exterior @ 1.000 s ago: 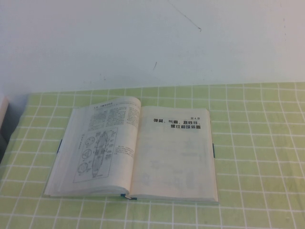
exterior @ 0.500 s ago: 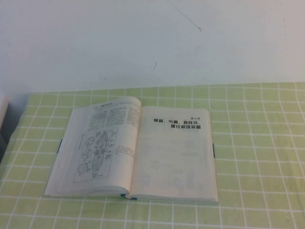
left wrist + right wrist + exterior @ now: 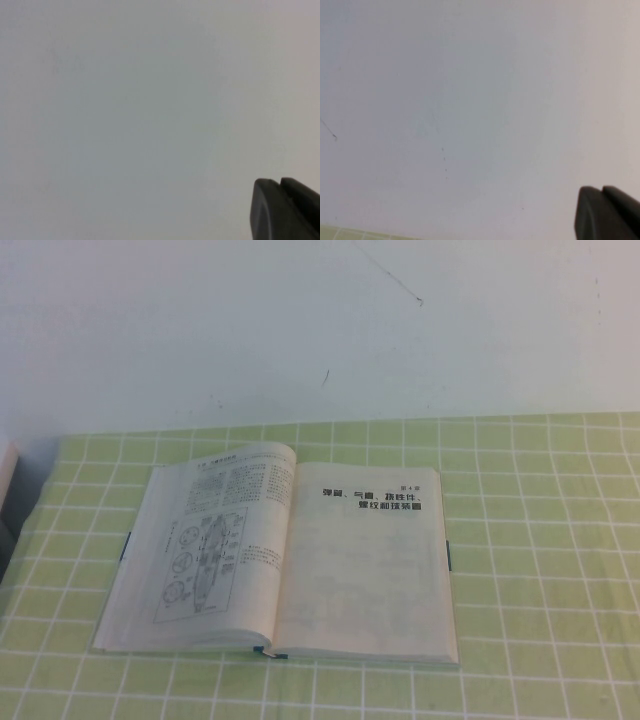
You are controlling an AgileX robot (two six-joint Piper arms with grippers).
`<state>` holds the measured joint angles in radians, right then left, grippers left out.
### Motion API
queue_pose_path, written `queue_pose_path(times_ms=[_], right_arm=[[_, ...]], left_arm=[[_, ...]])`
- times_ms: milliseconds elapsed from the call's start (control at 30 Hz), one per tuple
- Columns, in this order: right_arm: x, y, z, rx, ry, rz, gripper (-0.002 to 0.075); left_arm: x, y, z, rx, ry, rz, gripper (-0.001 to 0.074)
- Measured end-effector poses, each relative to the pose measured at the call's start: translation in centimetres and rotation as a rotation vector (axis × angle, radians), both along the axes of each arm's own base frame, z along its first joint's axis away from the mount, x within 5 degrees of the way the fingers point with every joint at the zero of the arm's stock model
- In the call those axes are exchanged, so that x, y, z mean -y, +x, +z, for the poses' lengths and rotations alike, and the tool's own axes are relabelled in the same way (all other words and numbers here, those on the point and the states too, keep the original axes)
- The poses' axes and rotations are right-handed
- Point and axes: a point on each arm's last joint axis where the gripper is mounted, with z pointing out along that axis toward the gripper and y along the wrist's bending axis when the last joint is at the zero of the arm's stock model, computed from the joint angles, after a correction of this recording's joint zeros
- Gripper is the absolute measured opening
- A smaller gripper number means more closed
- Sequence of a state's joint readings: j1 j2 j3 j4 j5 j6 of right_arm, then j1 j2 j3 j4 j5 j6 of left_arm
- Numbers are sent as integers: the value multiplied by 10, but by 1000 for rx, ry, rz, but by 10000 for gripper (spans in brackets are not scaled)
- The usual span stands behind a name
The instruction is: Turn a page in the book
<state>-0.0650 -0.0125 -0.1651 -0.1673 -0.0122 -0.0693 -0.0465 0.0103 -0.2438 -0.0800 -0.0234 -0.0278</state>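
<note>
The book [image 3: 200,635] lies open on the green checked cloth in the high view, its dark cover edges showing at both sides. The page [image 3: 365,575] is the right-hand leaf, mostly blank with a bold black Chinese heading, and it lies flat. The left-hand leaf [image 3: 205,555] carries a large line-drawn diagram. Neither arm shows in the high view. My left gripper [image 3: 278,182] faces only the white wall, its two dark fingers pressed together and empty. My right gripper [image 3: 601,189] also faces the wall, shut and empty, with a sliver of cloth in the corner.
The green checked cloth [image 3: 540,540] covers the table up to a white wall [image 3: 320,330] behind the book. A pale object [image 3: 5,475] pokes in at the far left edge.
</note>
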Motion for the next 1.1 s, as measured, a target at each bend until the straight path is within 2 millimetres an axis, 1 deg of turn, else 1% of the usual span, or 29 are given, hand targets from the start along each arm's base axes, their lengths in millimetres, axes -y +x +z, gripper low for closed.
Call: queue_pose_path(times_ms=[133, 200, 367, 500, 600, 700, 767, 900, 1033, 1100], right_arm=[[1, -8, 18, -15, 0, -17, -3], [1, -10, 23, -12, 6, -19, -3], [2, -17, 32, -63, 18, -36, -3], [4, -15, 39, -192, 52, -48, -3], [3, -7, 43, -374, 96, -39, -3], [0, 4, 51, -550, 90, 0, -3], [-4, 13, 55, -636, 73, 46, -3], [-12, 34, 62, -727, 60, 161, -3], [-23, 52, 59, -816, 53, 305, -3], [-30, 63, 56, -883, 60, 401, -3]], left_arm=[[2, 9, 14, -185, 9, -13, -4], [3, 19, 19, -305, 9, -23, -4], [6, 52, 27, -534, -17, -47, -4], [12, 82, 27, -685, -8, -90, -4], [21, 105, 24, -824, 47, -183, -4], [36, 129, 26, -943, 98, -359, -4], [44, 144, 28, -979, 108, -467, -4], [57, 174, 27, -974, 95, -607, -4], [64, 191, 24, -958, 93, -651, -4], [72, 198, 20, -943, 119, -652, -4]])
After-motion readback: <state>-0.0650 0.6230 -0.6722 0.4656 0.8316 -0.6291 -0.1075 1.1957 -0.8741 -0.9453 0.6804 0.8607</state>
